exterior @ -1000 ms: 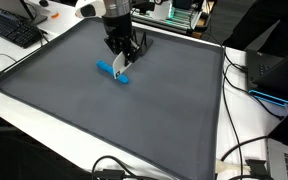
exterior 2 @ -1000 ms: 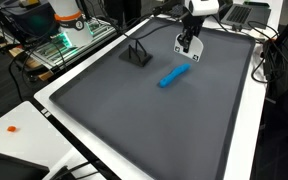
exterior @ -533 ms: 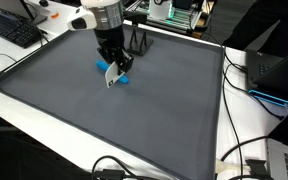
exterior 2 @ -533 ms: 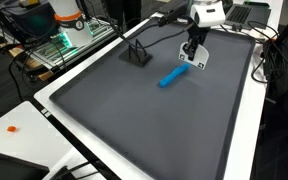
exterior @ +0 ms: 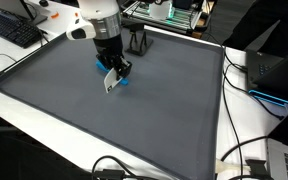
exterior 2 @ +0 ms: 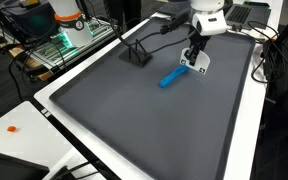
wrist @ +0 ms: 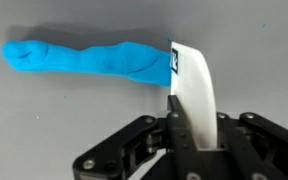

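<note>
The claw is clenched on a flat white card, which sticks out from between its fingers with a small dark mark near the free end. A blue stick lies flat on the grey mat that covers the worktop, a short way out from the black stand and apart from it. In the wrist view the card's free end meets the end of the stick that lies farther from the stand; whether the two touch cannot be told. In both exterior views the claw hangs over that end, the card slanting down towards the mat. A keyboard sits far from the stand, off the mat.
</note>
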Robot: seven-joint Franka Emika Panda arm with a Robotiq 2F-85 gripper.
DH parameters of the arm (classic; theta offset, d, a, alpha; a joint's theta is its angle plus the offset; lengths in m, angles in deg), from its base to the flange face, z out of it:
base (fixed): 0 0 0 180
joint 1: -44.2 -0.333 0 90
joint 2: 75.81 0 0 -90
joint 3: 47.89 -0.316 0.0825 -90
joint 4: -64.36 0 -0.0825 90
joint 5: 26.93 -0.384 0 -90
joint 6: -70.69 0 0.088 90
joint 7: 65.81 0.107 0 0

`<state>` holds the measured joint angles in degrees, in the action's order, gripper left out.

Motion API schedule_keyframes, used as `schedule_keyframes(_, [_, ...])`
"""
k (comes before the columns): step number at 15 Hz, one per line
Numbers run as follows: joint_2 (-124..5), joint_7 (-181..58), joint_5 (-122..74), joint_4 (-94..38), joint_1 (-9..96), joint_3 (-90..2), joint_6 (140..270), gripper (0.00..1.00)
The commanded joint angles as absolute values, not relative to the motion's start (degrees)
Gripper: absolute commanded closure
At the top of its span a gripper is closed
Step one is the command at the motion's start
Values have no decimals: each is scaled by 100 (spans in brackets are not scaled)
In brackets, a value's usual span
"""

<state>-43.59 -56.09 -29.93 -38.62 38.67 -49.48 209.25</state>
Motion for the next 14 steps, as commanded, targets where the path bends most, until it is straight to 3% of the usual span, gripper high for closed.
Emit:
schedule_keyframes(1, [-4216, -5736, -2903, -3816, 3881, -4912, 20970, 98])
schedule_keyframes(14, [-4341, -5706, -3012, -4044, 3930, -4913, 20780, 98])
